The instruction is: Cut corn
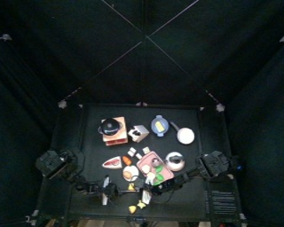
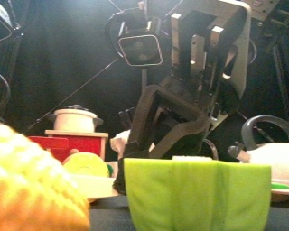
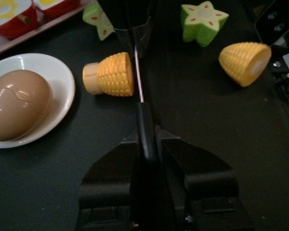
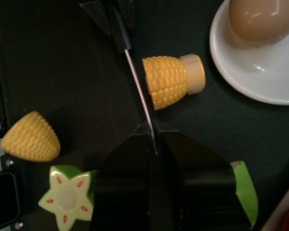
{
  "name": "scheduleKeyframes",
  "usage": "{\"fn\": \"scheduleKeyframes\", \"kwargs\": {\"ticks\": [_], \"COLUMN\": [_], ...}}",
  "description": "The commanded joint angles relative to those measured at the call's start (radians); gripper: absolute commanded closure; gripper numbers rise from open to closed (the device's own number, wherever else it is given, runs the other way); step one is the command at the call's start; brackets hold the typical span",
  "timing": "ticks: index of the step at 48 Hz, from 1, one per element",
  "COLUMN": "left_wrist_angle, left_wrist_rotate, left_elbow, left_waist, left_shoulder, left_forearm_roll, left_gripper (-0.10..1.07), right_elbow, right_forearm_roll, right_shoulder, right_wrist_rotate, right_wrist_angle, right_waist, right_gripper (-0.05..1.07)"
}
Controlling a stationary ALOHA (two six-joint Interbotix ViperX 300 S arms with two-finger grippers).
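Note:
The corn lies in two yellow pieces on the black table: a thick stub [image 4: 172,79] [image 3: 111,74] and a cone-shaped tip [image 4: 32,135] [image 3: 246,63]. A thin knife blade [image 4: 137,90] stands edge-on right beside the stub's flat face, with the tip piece well off on its other side. My right gripper [image 4: 153,144] is shut on the knife. From the opposite side my left gripper [image 3: 140,135] points along the same blade [image 3: 136,77], its jaws pressed together. In the front view a corn piece [image 2: 26,185] looms at the near left.
A brown egg [image 3: 17,106] sits on a white plate [image 3: 62,77] close to the stub. Green star fruit pieces [image 3: 205,20] [image 4: 69,198] [image 2: 195,194] lie near the corn tip. A pot on a red stove [image 1: 113,130], a pan [image 1: 162,126] and a white dish [image 1: 186,136] stand further back.

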Motion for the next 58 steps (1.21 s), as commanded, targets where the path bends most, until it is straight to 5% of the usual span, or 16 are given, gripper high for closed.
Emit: {"fn": "scheduleKeyframes", "kwargs": {"ticks": [1,31,58], "left_wrist_angle": [0.008,0.020,0.018], "left_wrist_rotate": [0.000,0.011,0.017], "left_elbow": [0.000,-0.006,0.048], "left_waist": [-0.008,-0.003,0.002], "left_shoulder": [-0.002,-0.029,-0.247], "left_forearm_roll": [-0.006,-0.003,0.046], "left_gripper": [0.42,0.42,0.42], "right_elbow": [-0.002,0.002,0.020], "right_forearm_roll": [0.008,0.014,-0.037], "right_shoulder": [-0.015,-0.035,-0.158], "right_wrist_rotate": [0.002,0.000,-0.002], "right_wrist_angle": [0.000,-0.011,-0.008], "right_waist": [0.000,-0.003,-0.003], "right_gripper": [0.56,0.56,0.54]}}
